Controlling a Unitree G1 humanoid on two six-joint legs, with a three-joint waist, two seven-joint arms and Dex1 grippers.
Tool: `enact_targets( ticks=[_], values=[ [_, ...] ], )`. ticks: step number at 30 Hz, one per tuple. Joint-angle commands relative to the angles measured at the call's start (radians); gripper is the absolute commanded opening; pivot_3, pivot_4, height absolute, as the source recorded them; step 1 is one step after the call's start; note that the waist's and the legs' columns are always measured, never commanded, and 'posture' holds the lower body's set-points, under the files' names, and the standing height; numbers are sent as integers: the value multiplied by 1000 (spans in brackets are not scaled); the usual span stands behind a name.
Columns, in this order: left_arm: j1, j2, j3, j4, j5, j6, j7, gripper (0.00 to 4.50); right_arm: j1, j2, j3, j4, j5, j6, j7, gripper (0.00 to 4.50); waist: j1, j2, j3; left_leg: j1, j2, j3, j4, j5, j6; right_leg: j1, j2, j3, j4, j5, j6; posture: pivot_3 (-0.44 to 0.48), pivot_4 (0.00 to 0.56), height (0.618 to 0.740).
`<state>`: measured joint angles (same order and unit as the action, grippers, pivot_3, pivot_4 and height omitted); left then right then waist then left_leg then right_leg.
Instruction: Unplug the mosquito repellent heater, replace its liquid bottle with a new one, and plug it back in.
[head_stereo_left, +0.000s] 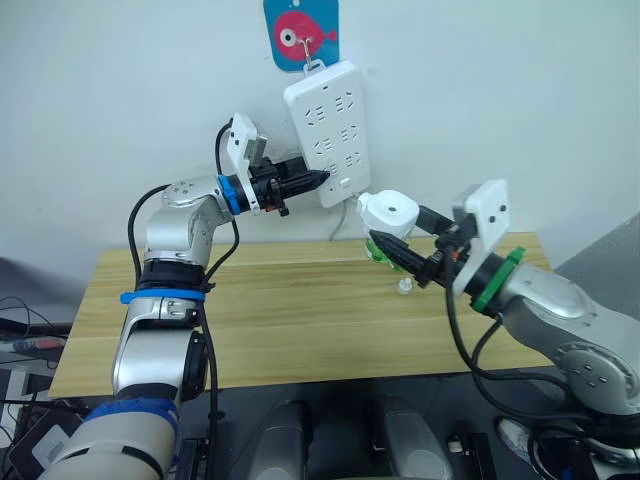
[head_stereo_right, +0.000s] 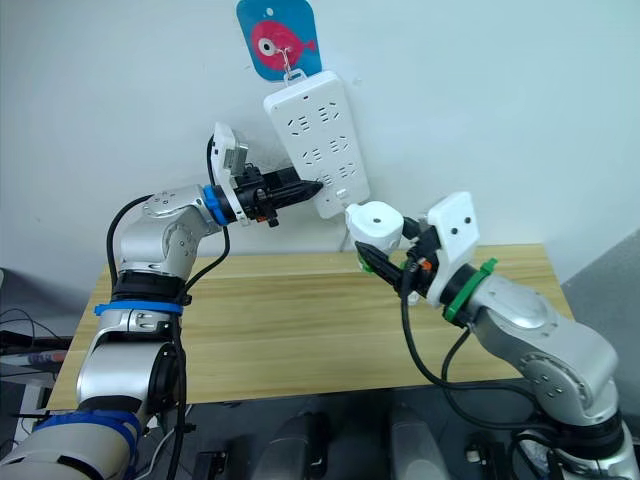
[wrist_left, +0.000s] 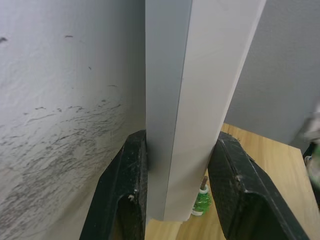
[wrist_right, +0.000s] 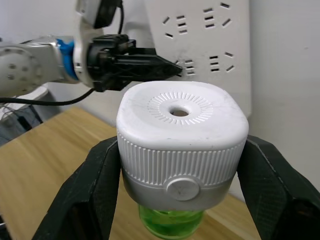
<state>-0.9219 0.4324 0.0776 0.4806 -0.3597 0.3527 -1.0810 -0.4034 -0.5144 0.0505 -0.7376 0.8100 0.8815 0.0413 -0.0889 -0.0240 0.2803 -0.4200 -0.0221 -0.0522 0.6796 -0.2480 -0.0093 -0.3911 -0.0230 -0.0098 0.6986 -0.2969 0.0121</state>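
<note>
The right end effector (head_stereo_left: 398, 238) is closed on the mosquito repellent heater (head_stereo_left: 388, 214), its two black fingers (wrist_right: 95, 185) pressing the ribbed sides, with a green liquid bottle (wrist_right: 170, 222) seated underneath — so the step in hand looks like plugging it back in. The heater is held in the air above the wooden counter (head_stereo_left: 290, 310), just beside the lower edge of the white power strip (head_stereo_left: 328, 118) that hangs tilted on the wall. The left end effector (head_stereo_left: 312, 180) clamps the strip's edge between its fingers (wrist_left: 122, 195) to steady it. To do this well, the prongs should be squared to a free socket before pushing — the strip hangs loosely, so the left grip must brace firmly. A small bottle (head_stereo_left: 404, 287) stands on the counter below.
</note>
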Motion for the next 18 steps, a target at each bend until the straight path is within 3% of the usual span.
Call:
enact_targets(
  ticks=[1, 9, 18],
  values=[
    [24, 2, 6, -105, -35, 58, 25, 1337, -59, 46, 43, -14, -87, 25, -81, 3016, 1, 0, 0, 0, 0, 0, 0, 0, 0, 0, 0, 0, 0, 0, 0, -224, 223, 740],
    [71, 35, -4, -189, -39, 113, 41, 1333, -210, 134, 116, 52, -243, 82, -131, 3016, -1, 0, 0, 0, 0, 0, -1, 0, -1, -1, 0, 0, -1, 0, 0, -211, 220, 740],
    [76, 41, -7, -193, -43, 108, 49, 1331, -246, 169, 113, 76, -315, 129, -96, 3015, -1, 0, 0, 0, 0, 1, -1, 0, 0, -1, 0, 0, 0, 0, -1, -207, 220, 740]
  ],
)
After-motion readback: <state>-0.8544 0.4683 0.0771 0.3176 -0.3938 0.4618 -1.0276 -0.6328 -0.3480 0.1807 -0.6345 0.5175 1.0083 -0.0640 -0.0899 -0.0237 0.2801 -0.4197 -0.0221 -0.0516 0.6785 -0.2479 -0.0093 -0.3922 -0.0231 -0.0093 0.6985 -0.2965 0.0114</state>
